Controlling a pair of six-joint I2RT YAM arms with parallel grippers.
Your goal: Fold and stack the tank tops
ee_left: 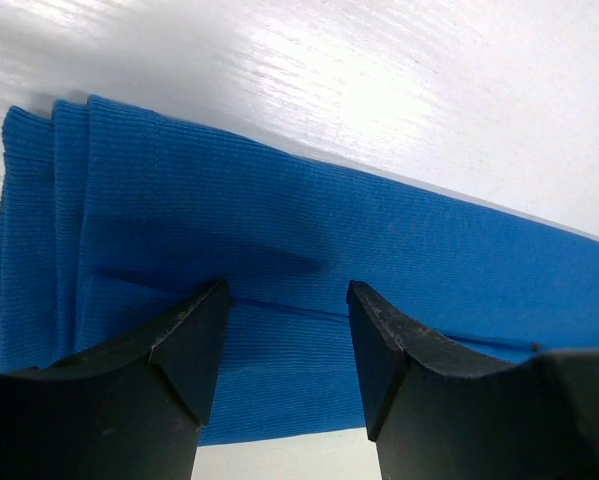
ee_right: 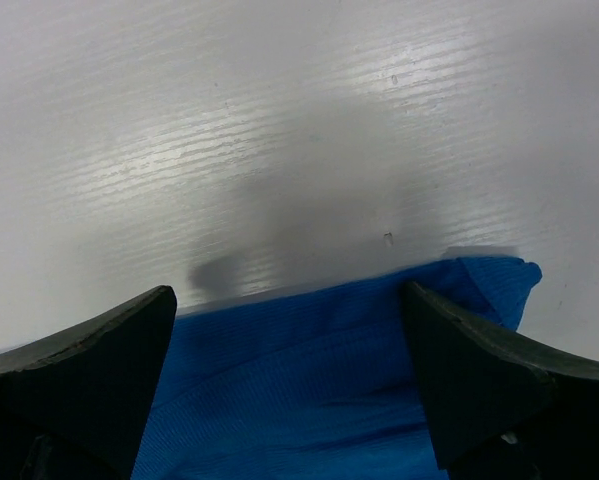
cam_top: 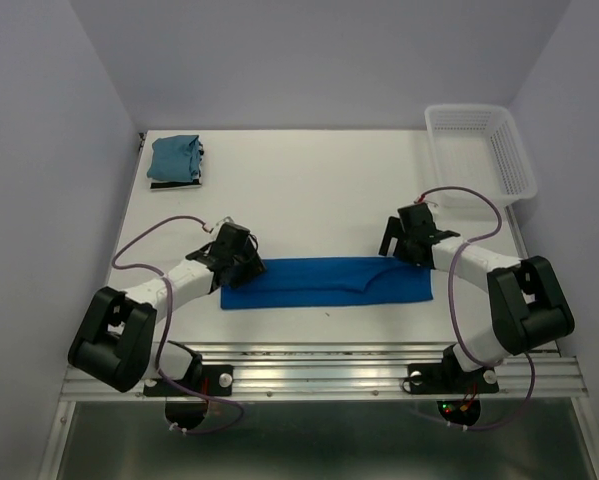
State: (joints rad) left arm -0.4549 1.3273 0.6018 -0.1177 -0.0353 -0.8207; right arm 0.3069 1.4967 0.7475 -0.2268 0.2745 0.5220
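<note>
1. The royal blue tank top [cam_top: 329,283] lies as a long folded strip along the near edge of the worktop [cam_top: 319,190], roughly centred.
2. The left gripper [cam_top: 239,265] is over the strip's left end. Its fingers [ee_left: 184,340] are spread with fabric showing between them, and nothing is pinched.
3. The right gripper [cam_top: 399,240] is at the far edge of the strip's right end. Its fingers [ee_right: 89,375] are spread wide and hold nothing.
4. The teal tank top [cam_top: 174,157] sits folded at the far left corner.
5. Risk: the left end shows several stacked layers in the left wrist view. Closing there may catch only the top layer, and the fold would then open on lifting.
6. Risk: the right gripper reaches only the margin of the strip, and the corner [ee_right: 494,280] looks curled. A shallow bite could slip and skew the next fold.
7. Risk: the strip lies close to the near edge, so any drag toward the arms could pull it over.
8. Hard to make out: whether either set of fingertips touches the fabric, and which end is hem or straps. The left arm covers part of the left end in the top view.
9. A thin dark band [cam_top: 174,184] lies under the teal top. It may be the striped one, but I cannot confirm that.
10. The basket [cam_top: 514,160] stands at the far right corner, well apart.
</note>
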